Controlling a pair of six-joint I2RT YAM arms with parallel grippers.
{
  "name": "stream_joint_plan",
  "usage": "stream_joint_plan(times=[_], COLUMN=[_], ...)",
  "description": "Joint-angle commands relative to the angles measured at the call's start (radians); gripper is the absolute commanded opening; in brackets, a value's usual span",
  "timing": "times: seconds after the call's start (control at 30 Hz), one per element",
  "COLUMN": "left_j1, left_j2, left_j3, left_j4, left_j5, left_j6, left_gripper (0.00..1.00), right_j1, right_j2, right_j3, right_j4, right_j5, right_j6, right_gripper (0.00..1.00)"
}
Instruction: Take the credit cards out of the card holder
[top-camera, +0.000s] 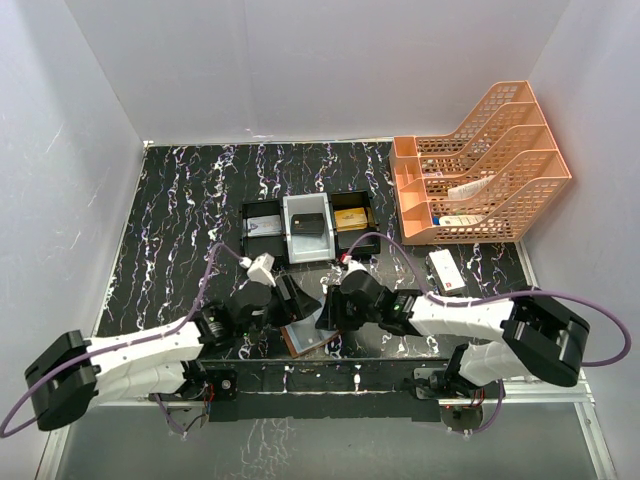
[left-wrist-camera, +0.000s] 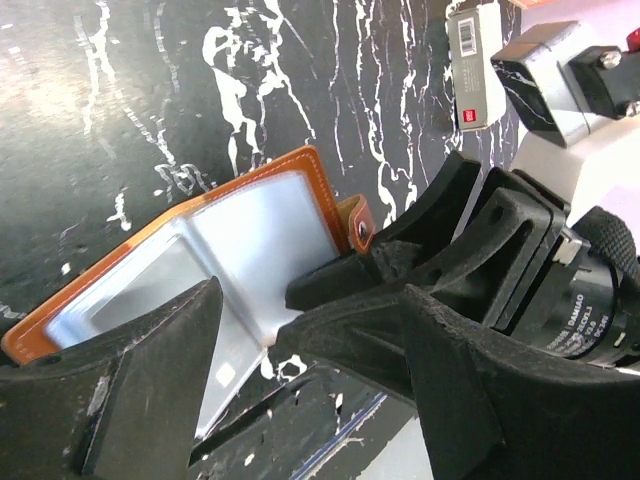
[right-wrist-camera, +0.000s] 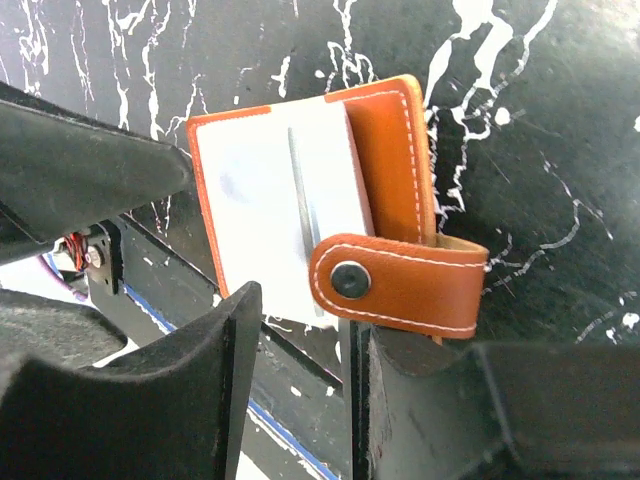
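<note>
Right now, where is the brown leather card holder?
Top view: the brown leather card holder sits near the front edge of the marbled black table, between the left gripper and right gripper.

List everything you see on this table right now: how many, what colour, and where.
card holder: one, brown with pale grey-blue pockets, open, near edge between the fingers
compartment tray: one, black and white, table centre
pale card: one, grey-blue, tray's left compartment
black item: one, tray's middle compartment
gold block: one, tray's right compartment
white box: one, red mark, right of tray
file rack: one, peach, far right corner
table: black, white veins
left fingers: black, open, over the holder
right fingers: black, open, by the holder's clasp
</note>
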Motion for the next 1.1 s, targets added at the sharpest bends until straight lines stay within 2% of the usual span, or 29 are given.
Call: stream_joint_plan(times=[0.0, 0.1, 0.27, 0.57, 0.77, 0.93, 1.07], left_j1=[0.002, 0.003, 0.003, 0.002, 0.003, 0.003, 0.002], left_j2=[-0.137, -0.205, -0.261, -0.200, -0.117, -0.068, -0.038], left_j3=[-0.059, -0.090, -0.113, -0.108, -0.094, -0.119, -0.116], left_j4=[-0.137, -0.227, -0.354, -0.411, -0.406, -0.332, -0.372], left_j5=[-0.080, -0.115, -0.142, -0.141, -0.129, -0.110, -0.121], left_j6=[-0.065, -0.125, -0.183, -0.195, -0.186, -0.157, -0.164], left_gripper=[0.70, 0.65, 0.46, 0.26, 0.17, 0.16, 0.14], right_j1=[0.004, 0.006, 0.012, 0.036, 0.057, 0.069, 0.074], right_j2=[0.043, 0.078, 0.121, 0.202, 0.277, 0.321, 0.337], right_j3=[0.093, 0.141, 0.210, 0.313, 0.385, 0.437, 0.463], right_j4=[0.026, -0.012, -0.079, -0.190, -0.253, -0.310, -0.353], right_j5=[-0.031, -0.051, -0.061, -0.072, -0.050, -0.014, 0.017], right_j6=[-0.089, -0.147, -0.248, -0.403, -0.481, -0.535, -0.575], right_gripper=[0.36, 0.40, 0.51, 0.57, 0.58, 0.61, 0.64])
